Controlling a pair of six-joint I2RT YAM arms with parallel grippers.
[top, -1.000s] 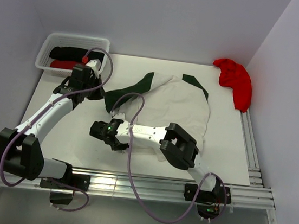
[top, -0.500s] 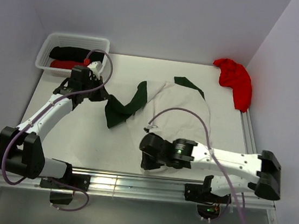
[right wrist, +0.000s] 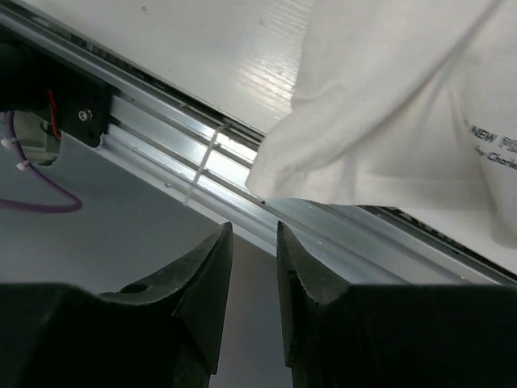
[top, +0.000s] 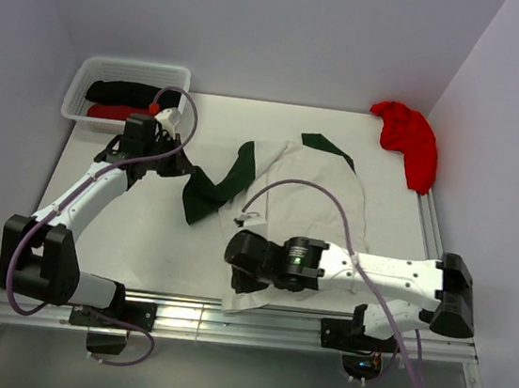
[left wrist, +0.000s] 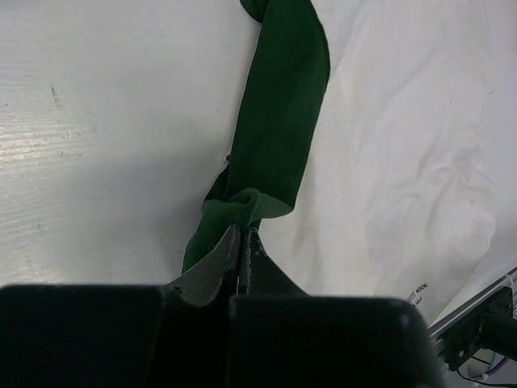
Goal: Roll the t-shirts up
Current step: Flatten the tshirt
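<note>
The white t-shirt with dark green sleeves lies crumpled mid-table. My left gripper is shut on the end of its left green sleeve, which is pinched between the fingertips of the left gripper. My right gripper hovers at the shirt's front hem, open, and in the right wrist view nothing lies between the fingertips of the right gripper. The white hem corner drapes over the front rail just beyond them. A red t-shirt is heaped at the back right.
A white lattice basket at the back left holds a rolled black t-shirt and a red one. Aluminium rails run along the table's front edge and right side. Walls close in on the left, back and right.
My right arm rose above the shirt's front hem. Its jaws then opened and let go of the cloth. The left gripper stayed shut on the green sleeve.
</note>
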